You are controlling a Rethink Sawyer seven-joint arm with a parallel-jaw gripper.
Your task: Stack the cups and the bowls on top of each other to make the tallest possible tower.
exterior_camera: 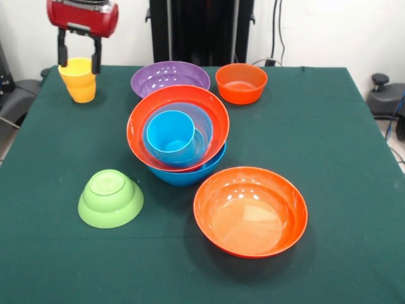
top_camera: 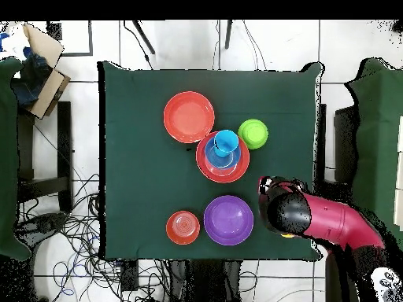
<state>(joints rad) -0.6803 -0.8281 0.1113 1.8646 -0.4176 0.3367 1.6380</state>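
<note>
My gripper (exterior_camera: 79,63) is at the table's far left corner in the front view, its two fingers against either side of the yellow cup's (exterior_camera: 78,81) rim, shut on it. I cannot tell whether the cup rests on the cloth. The tower (exterior_camera: 178,136) stands mid-table: a large blue bowl (exterior_camera: 190,174) at the bottom, a large orange bowl (exterior_camera: 215,114), a medium blue bowl (exterior_camera: 201,120) and the sky blue cup (exterior_camera: 169,133) nested upright on top. The magenta bowl is hidden. In the overhead view the tower (top_camera: 223,155) sits left of my arm (top_camera: 315,220).
A purple bowl (exterior_camera: 169,77) and a small orange bowl (exterior_camera: 241,82) sit behind the tower. A second large orange bowl (exterior_camera: 250,212) is near right, and a lime green bowl (exterior_camera: 111,198) lies upside down near left. The green table (exterior_camera: 342,139) drops off at every edge.
</note>
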